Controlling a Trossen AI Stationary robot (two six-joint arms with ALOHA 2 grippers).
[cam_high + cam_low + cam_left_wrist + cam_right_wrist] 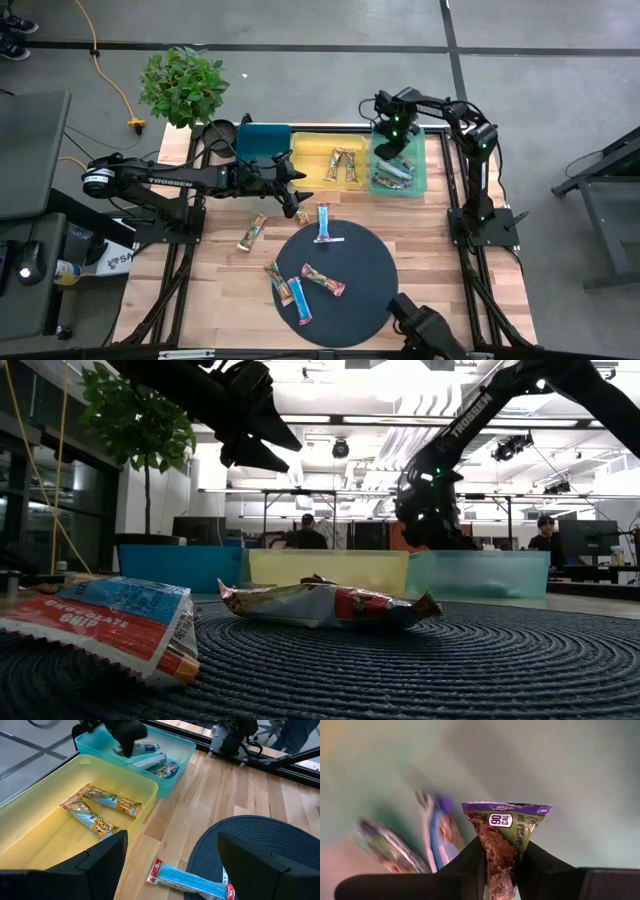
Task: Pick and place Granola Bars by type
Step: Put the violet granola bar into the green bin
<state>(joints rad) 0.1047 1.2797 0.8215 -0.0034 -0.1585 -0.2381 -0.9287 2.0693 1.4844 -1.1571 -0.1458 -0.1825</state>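
The pale wooden plank worktop (420,230) carries a round dark woven mat (336,285) near its front edge. Along the back edge stand three rectangular plastic trays side by side: dark teal (263,142), yellow (330,157), light green (398,170). Two tan-wrapped granola bars (252,232) (299,210) lie directly on the wood, left of the mat.

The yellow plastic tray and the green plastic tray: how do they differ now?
The yellow plastic tray sits in the middle of the row; the green plastic tray sits at the right end. The yellow tray holds two tan-brown wrapped bars lying flat; the green one holds silvery green-purple bars. The right hand hangs over the green tray, shut on a green-purple bar; none is over the yellow. Both are rectangular.
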